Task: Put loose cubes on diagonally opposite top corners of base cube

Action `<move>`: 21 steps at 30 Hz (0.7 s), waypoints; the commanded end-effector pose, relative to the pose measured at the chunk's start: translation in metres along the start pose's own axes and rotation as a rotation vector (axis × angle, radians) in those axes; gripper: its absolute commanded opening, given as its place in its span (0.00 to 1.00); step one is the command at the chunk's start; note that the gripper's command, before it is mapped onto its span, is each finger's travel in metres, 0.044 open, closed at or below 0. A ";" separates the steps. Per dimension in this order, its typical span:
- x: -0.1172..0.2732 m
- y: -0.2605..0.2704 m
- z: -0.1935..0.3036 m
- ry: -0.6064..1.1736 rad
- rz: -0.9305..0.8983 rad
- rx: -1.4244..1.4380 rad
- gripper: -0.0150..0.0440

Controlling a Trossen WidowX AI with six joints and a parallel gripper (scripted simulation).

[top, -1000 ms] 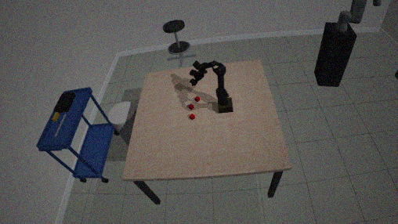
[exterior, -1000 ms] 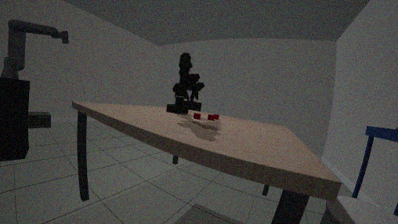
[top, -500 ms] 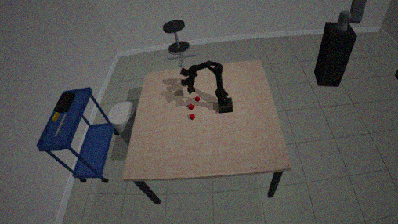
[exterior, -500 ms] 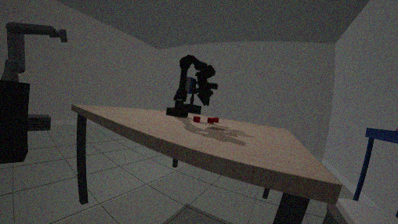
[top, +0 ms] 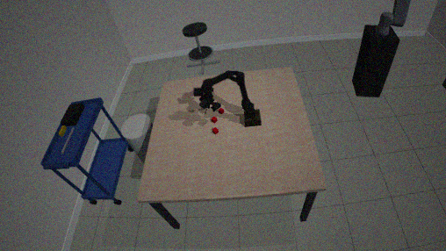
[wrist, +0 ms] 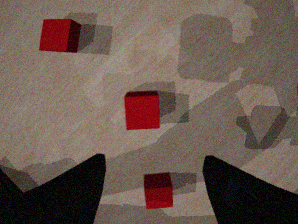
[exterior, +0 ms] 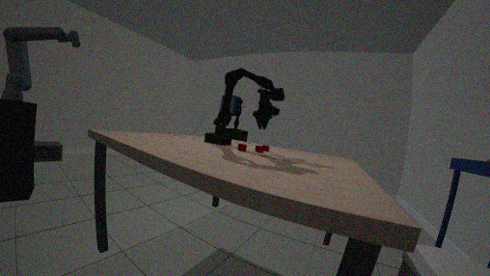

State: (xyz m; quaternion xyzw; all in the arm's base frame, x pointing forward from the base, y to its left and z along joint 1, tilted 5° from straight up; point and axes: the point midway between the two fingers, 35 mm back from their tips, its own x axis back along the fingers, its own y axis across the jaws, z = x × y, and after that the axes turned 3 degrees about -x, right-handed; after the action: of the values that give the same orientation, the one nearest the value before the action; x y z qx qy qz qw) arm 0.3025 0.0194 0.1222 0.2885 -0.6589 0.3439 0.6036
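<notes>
Although all three look alike, so that I cannot tell which is the base, the red cubes sit apart on the table: one (top: 221, 111) (wrist: 158, 191) nearest the arm, a middle one (top: 214, 119) (wrist: 142, 111), and a third (top: 215, 131) (wrist: 59, 35) beyond. Above them I have my gripper (exterior: 262, 128) (wrist: 154, 163) pointing down, its jaws spread with nothing between them. My black arm (top: 237, 75) (exterior: 229, 96) arches over the wooden table (top: 233, 167) (exterior: 270, 180); a blue cart (top: 66, 166) (exterior: 469, 165) stands beside it.

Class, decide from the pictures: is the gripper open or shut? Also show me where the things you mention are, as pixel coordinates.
Open: the gripper's (top: 216, 106) (exterior: 262, 128) (wrist: 154, 162) two fingertips stand well apart in the wrist view, with no cube held between them.
</notes>
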 end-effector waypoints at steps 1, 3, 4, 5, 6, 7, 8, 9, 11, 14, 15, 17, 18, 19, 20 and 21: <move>0.002 0.007 -0.004 0.039 -0.005 0.083 0.70; 0.002 0.007 -0.004 0.039 -0.005 0.083 0.70; 0.002 0.007 -0.004 0.039 -0.005 0.083 0.70; 0.000 0.007 -0.004 0.039 -0.005 0.083 0.70; -0.004 0.007 -0.005 0.039 -0.005 0.083 0.70; -0.011 0.006 -0.005 0.039 -0.005 0.083 0.70; -0.020 0.006 -0.005 0.039 -0.005 0.083 0.70; -0.030 0.006 -0.004 0.039 -0.005 0.083 0.70; -0.048 0.007 -0.003 0.039 -0.005 0.083 0.70; -0.060 0.008 -0.002 0.039 -0.005 0.083 0.70; -0.060 0.008 -0.002 0.039 -0.005 0.083 0.70; -0.061 0.008 -0.002 0.039 -0.005 0.083 0.70; -0.064 0.008 -0.002 0.039 -0.005 0.083 0.70; -0.068 0.008 -0.002 0.039 -0.005 0.083 0.70; -0.072 0.008 -0.001 0.039 -0.005 0.083 0.70; -0.075 0.008 -0.001 0.039 -0.005 0.083 0.70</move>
State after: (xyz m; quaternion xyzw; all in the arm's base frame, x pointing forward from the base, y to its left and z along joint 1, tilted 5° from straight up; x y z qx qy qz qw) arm 0.3061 0.0236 0.0583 0.3062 -0.6359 0.3736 0.6019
